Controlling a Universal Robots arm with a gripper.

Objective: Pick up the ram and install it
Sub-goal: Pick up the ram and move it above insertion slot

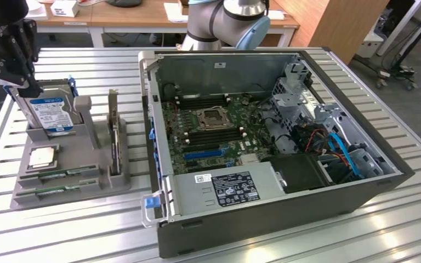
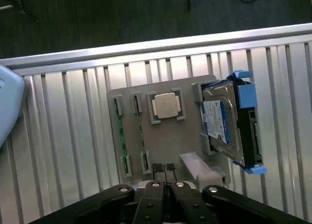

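green ram (image 1: 58,174), two sticks, one hard drive (image 1: 52,114), pincer (image 2: 165,171) closed

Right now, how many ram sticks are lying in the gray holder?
2. One ram stick lies in the gray holder next to the processor chip; the other lies along the holder's near edge. Any in the computer case may be hidden.

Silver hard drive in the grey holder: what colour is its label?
Blue and white label, best in the exterior view.

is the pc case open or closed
Open: the computer case lies uncovered on its upward side, with its motherboard and cables exposed.
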